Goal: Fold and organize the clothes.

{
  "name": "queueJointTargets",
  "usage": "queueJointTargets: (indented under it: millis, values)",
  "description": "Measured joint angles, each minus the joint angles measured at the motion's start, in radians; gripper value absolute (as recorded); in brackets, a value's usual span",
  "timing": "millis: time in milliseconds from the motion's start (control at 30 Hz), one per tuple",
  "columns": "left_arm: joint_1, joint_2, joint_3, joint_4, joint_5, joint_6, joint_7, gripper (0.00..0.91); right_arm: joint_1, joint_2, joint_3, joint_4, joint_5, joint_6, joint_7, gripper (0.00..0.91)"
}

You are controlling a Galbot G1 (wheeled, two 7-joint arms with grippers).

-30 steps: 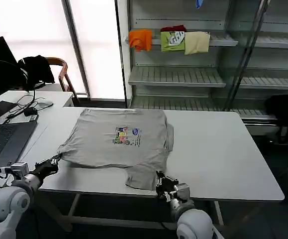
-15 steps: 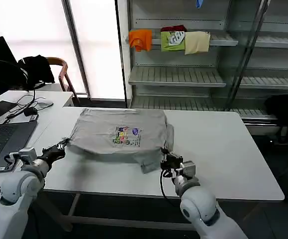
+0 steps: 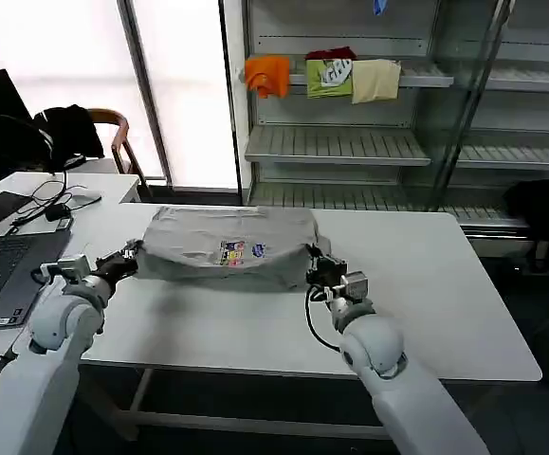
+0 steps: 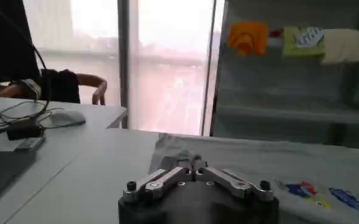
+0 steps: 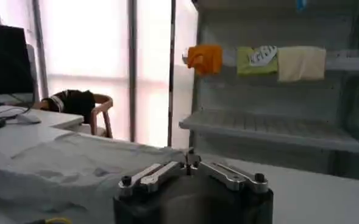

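My left gripper [image 3: 130, 254] pinches the shirt [image 3: 225, 245] at its left edge. My right gripper [image 3: 314, 268] is clamped on its right edge.

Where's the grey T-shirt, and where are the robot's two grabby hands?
light grey cotton T-shirt with a small colourful chest print [image 3: 219, 245], head view, middle of the folded cloth
left gripper [image 3: 130, 254], head view, between its fingers
right gripper [image 3: 314, 266], head view, between its fingers

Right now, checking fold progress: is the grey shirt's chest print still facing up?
Yes, the multicoloured print shows on top of the grey shirt in the head view.
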Motion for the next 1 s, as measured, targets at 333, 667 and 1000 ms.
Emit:
queueJointTargets:
  millis: [333, 667, 1000]
  values:
    - [-0.065, -0.029, 0.040, 0.128, 0.051, -0.053, 0.016, 0.010, 0.027, 0.008, 0.005, -0.125, -0.047, 0.052, -0.027, 0.000]
    - [-0.070, -0.036, 0.050, 0.200, 0.082, -0.114, 0.056, 0.020, 0.032, 0.018, 0.001, -0.198, -0.071, 0.078, -0.043, 0.000]
    - [-0.096, -0.041, 0.069, 0.265, 0.122, -0.148, 0.073, 0.020, 0.029, 0.024, -0.012, -0.221, -0.066, 0.077, -0.044, 0.000]
